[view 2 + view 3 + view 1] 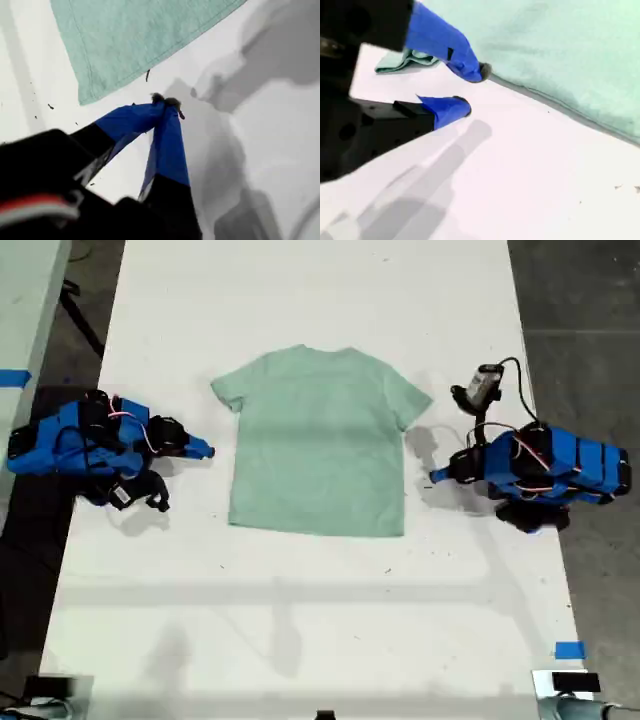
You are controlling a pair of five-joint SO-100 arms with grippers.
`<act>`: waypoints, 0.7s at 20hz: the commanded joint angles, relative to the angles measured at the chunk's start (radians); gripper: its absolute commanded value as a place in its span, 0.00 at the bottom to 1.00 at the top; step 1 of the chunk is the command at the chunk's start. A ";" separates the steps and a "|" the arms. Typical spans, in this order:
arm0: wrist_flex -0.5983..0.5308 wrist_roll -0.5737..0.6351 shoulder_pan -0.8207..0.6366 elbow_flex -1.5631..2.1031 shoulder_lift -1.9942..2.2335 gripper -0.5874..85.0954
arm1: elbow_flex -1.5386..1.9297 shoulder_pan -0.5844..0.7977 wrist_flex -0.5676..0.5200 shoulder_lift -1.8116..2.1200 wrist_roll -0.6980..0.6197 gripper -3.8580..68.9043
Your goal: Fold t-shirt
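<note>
We see a long white tabletop (300,620) filling most of the exterior view, with dark floor (590,300) along both of its sides. In the middle of it lies the t-shirt (318,445), pale mint green and plain, spread flat and unfolded, its neck toward the far end of the tabletop and its hem toward the near end, both short sleeves out to the sides. Two blue and black arms rest low on the tabletop, one on either side of the t-shirt, each pointing inward at it. The arm on the exterior view's right carries my first gripper (435,477), which sits just beside the t-shirt's side seam without touching the cloth; in its own wrist view we see its jaws clenched, the blue tips pressed together with nothing between them, and the t-shirt's hem corner lying just ahead. The arm on the exterior view's left carries my second gripper (207,451), near the t-shirt's edge below the sleeve; its jaws stand apart and empty, over bare tabletop. A small piece of blue tape (569,650) is stuck near the tabletop's near corner on the exterior view's right.
</note>
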 commanded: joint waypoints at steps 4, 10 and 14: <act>0.003 -0.572 0.328 -0.015 0.006 0.01 | 0.008 -0.061 -0.109 0.000 0.980 0.04; 0.003 -0.572 0.331 -0.014 0.006 0.01 | 0.008 -0.072 -0.106 0.000 0.977 0.04; -0.002 -0.581 0.325 -0.014 0.006 0.01 | 0.005 -0.075 -0.104 0.000 0.983 0.04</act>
